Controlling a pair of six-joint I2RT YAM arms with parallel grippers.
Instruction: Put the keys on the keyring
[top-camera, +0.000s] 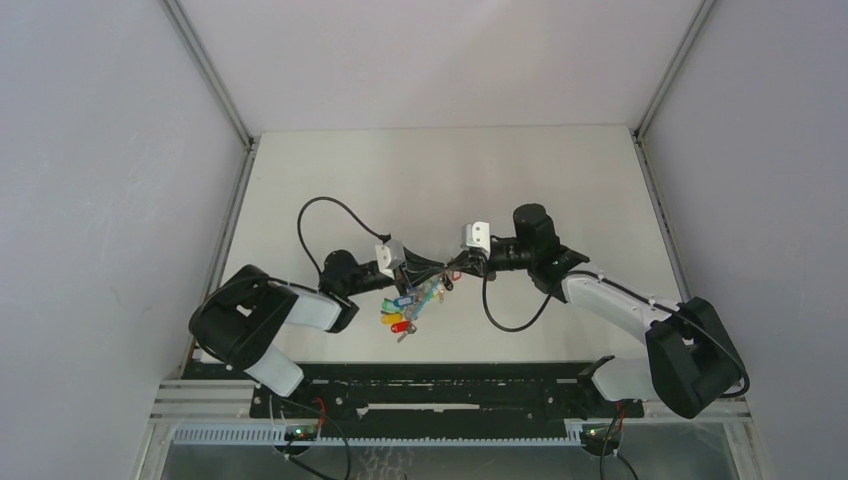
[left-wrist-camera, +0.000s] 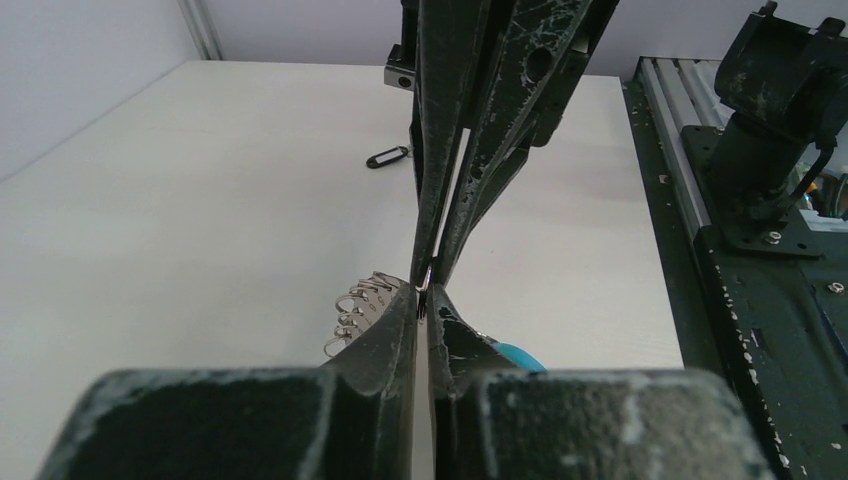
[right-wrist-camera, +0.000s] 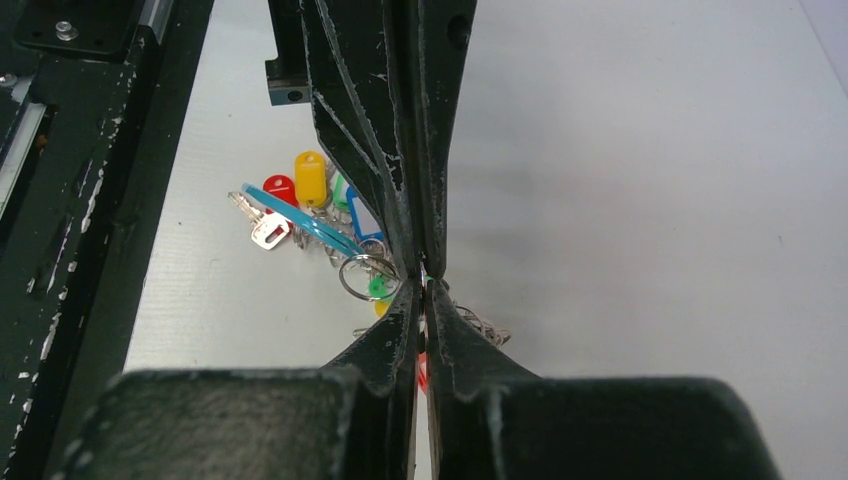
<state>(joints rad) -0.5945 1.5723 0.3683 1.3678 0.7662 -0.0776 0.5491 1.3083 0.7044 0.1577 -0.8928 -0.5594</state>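
- Keys (right-wrist-camera: 310, 185): the bunch with red, yellow, green and blue tags hangs in the air from the keyring (right-wrist-camera: 298, 222) (tag writing is too small to read).
- Your left fingers (left-wrist-camera: 390, 340) are closed on the keyring's silvery edge.
- Your right fingers (right-wrist-camera: 385, 340) are closed tip to tip against them, pinching something thin.
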